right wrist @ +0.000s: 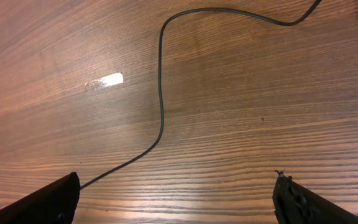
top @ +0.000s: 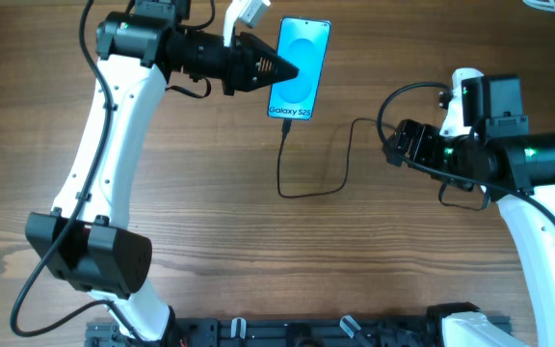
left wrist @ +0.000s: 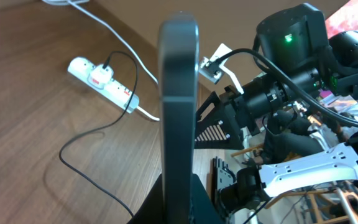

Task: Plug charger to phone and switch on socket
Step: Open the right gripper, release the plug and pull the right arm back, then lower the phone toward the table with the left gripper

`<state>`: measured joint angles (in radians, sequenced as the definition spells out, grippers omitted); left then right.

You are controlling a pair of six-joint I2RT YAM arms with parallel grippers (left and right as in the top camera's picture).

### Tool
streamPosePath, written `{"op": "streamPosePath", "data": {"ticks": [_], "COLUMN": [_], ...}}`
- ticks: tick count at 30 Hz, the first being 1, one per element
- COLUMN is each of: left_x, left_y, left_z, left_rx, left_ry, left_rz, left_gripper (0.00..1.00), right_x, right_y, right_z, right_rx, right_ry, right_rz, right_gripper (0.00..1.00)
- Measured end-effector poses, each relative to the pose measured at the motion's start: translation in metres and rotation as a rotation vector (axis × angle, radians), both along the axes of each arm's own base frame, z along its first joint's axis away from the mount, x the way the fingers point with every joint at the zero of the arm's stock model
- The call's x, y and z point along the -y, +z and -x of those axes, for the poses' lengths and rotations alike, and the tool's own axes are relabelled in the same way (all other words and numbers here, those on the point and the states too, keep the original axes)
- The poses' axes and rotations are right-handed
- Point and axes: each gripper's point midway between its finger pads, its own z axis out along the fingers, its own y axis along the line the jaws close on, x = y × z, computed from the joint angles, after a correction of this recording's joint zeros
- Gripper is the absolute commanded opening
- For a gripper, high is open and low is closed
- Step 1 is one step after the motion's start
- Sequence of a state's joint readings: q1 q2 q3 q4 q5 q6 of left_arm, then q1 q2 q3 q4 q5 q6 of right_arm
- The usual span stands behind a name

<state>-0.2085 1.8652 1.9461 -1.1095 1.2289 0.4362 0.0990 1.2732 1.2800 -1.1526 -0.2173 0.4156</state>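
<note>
nearest to the left wrist lens, the phone is seen edge-on and clamped between the fingers of the left gripper. from overhead it is found at 12 o'clock of the table, with the turquoise screen turned up and the gripper closed on its long side from 9 o'clock. the charger is met at the phone's short edge at 6 o'clock, and from there it is laid in a loose loop toward 3 o'clock. whether its tip is fully seated cannot be told. the socket is shown at 10 o'clock in the left wrist view, well apart from the phone, with a plug in it. the right gripper is spread wide and nothing is held by it; only the charger is seen on the table below.

the phone is judged light and stiff, but smooth and easily cracked, so it is best pinched across the long edges, not on the glass. the charger is judged soft and limp; it should be taken just behind the tip. the socket is probably light and may be pushed away when its switch is pressed, so a straight downward press is advised.
</note>
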Motion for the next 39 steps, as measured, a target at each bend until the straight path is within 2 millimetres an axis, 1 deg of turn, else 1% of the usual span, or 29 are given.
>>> {"op": "streamPosePath", "data": {"ticks": [11,13,16,19,22,24,25,26,27,30,34,36,39], "left_x": [0.000,-0.002,-0.009,-0.017,-0.026,-0.027,-0.027,-0.026,-0.023,-0.015,-0.003,-0.002,-0.008], "left_y": [-0.001,-0.006,-0.023,-0.046,-0.083,-0.106,-0.127,-0.140,-0.160,-0.177,-0.208,-0.220,-0.240], "left_z": [-0.001,-0.005,-0.012,-0.015,-0.025,-0.032,-0.037,-0.039,-0.040,-0.041,-0.044,-0.046,-0.049], "left_rx": [0.005,-0.039,-0.150,-0.307,-0.459,-0.542,-0.609,-0.648,-0.700,-0.719,-0.761,-0.776,-0.799], "left_ry": [0.005,0.043,0.140,0.236,0.329,0.366,0.388,0.397,0.402,0.401,0.425,0.439,0.475], "left_rz": [-0.007,-0.042,-0.135,-0.234,-0.337,-0.381,-0.414,-0.435,-0.468,-0.501,-0.562,-0.582,-0.636], "left_gripper": [0.04,0.04,0.04,0.04,0.04,0.04,0.04,0.04,0.04,0.04,0.04,0.04,0.04], "right_x": [-0.001,-0.003,-0.005,-0.007,-0.010,-0.012,-0.012,-0.012,-0.013,-0.013,-0.013,-0.013,-0.014], "right_y": [0.000,0.000,0.001,0.001,0.002,0.002,0.001,-0.003,-0.005,-0.006,-0.012,-0.015,-0.018], "right_z": [0.001,0.001,0.002,0.002,0.003,0.002,0.002,0.004,0.004,0.004,0.002,0.001,0.000], "right_rx": [-0.002,-0.004,-0.006,-0.007,-0.007,-0.005,-0.007,-0.021,-0.025,-0.031,-0.051,-0.062,-0.077], "right_ry": [0.006,0.010,0.015,0.019,0.028,0.032,0.033,0.033,0.033,0.034,0.033,0.033,0.033], "right_rz": [-0.006,-0.015,-0.026,-0.035,-0.054,-0.064,-0.067,-0.067,-0.068,-0.068,-0.067,-0.067,-0.068], "right_gripper": [1.00,1.00,1.00,0.99,1.00,0.99,1.00,1.00,1.00,1.00,1.00,1.00,1.00]}}
